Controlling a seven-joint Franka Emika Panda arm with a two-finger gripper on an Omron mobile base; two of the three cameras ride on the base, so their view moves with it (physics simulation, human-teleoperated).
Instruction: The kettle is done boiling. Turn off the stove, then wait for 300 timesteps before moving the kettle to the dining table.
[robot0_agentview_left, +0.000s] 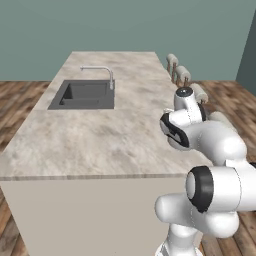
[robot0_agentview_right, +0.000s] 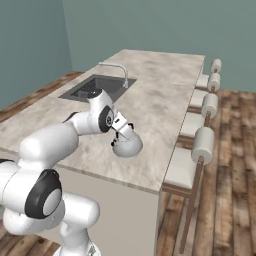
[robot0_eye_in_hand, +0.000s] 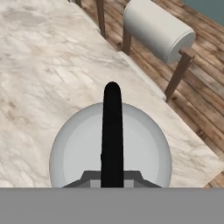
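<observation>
The silver-grey dome-shaped kettle (robot0_agentview_right: 129, 146) is on the beige marbled dining table (robot0_agentview_right: 160, 105), near its edge on the stool side. My gripper (robot0_agentview_right: 121, 131) reaches down onto its top and is shut on the thin dark handle (robot0_eye_in_hand: 112, 131). From the hand camera the kettle (robot0_eye_in_hand: 78, 153) is seen from straight above, with the tabletop (robot0_eye_in_hand: 39, 65) around it. The frames do not settle whether the kettle rests on the top or hangs just over it. From the left base camera my arm hides the kettle. The stove is out of view.
A dark inset sink (robot0_agentview_left: 84, 95) with a chrome tap (robot0_agentview_left: 107, 75) lies at the far left of the table (robot0_agentview_left: 90, 135). Several stools with round white backrests (robot0_agentview_right: 202, 145) line the table's right side; one (robot0_eye_in_hand: 157, 28) stands just past the edge by the kettle. Wooden floor lies around.
</observation>
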